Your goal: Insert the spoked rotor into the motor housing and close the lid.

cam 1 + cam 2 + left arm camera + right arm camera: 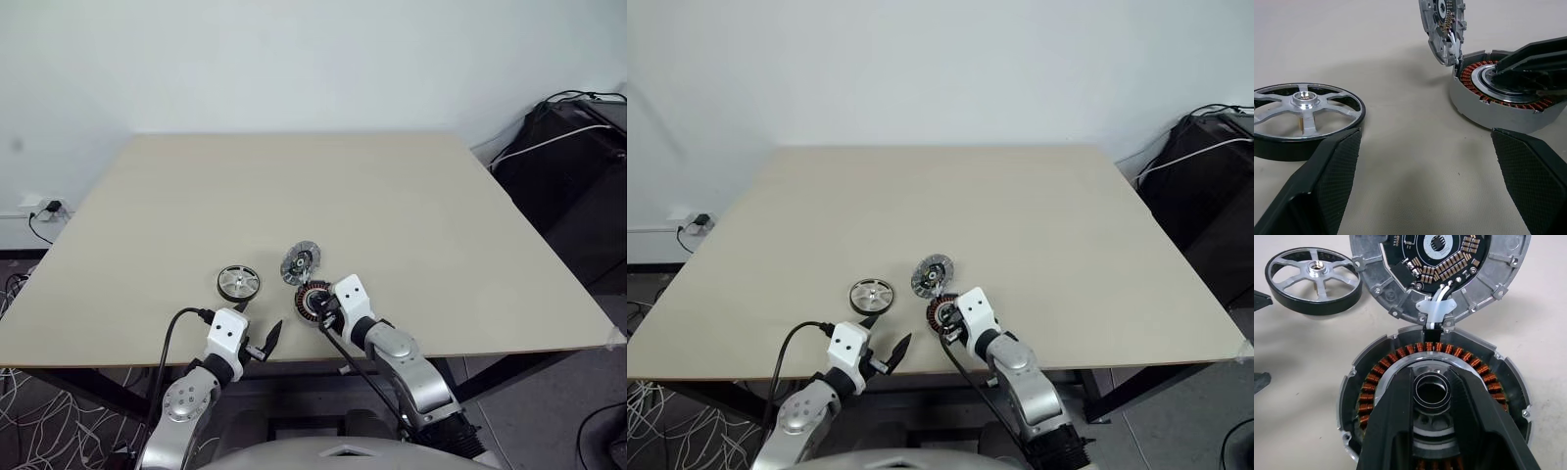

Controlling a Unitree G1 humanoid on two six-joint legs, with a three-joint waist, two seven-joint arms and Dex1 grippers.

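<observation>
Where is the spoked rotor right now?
The spoked rotor lies flat on the table near its front edge, left of the motor housing, just ahead of the open left gripper.

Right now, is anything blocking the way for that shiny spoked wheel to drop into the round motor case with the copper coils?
Yes. The right gripper has its two black fingers over the dark round motor housing, pinching a small metal ring at the hub. The silver spoked rotor lies apart on the table. The grey lid stands tilted open.

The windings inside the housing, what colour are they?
Copper-orange windings, ringing the housing; clearest in the right wrist view.
</observation>
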